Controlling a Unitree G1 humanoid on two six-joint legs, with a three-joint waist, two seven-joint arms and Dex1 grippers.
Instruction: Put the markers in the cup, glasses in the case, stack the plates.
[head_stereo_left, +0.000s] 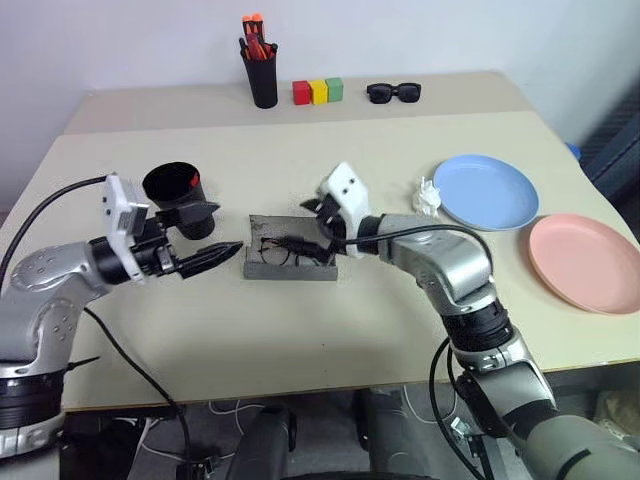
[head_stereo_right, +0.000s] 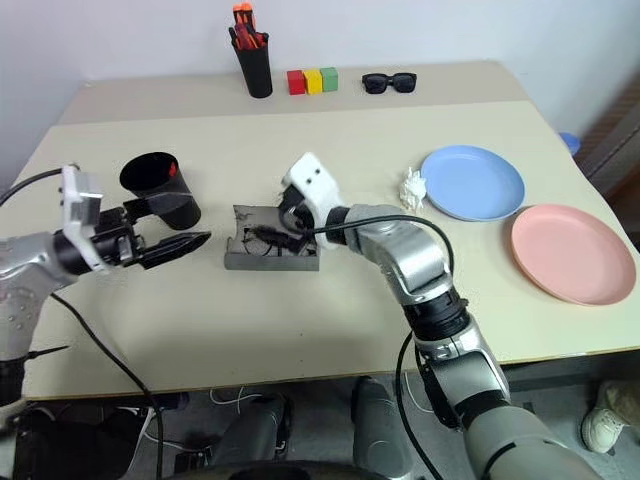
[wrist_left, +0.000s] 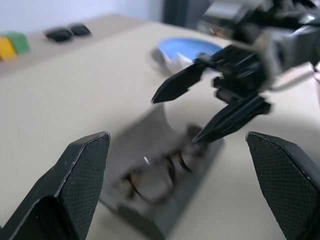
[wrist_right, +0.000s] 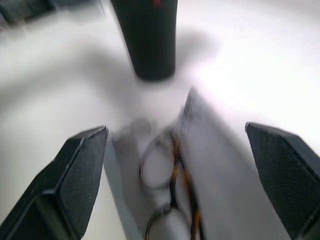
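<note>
1. Glasses (head_stereo_left: 283, 249) lying in open case (head_stereo_left: 290, 262), mid-frame on counter (head_stereo_left: 330, 330).
2. Right fingers (head_stereo_left: 313, 228) spread wide just above them, holding nothing.
3. Left fingers (head_stereo_left: 213, 257) wide, left of case, empty.

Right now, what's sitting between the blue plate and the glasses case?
A small crumpled white object lies beside the blue plate; the right gripper, jaws open, hovers at the grey case. Seen from the head views.

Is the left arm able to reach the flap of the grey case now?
Probably yes. The left pincer is open beside the case, with bare table between; the right pincer, also open, hovers over the far end.
</note>
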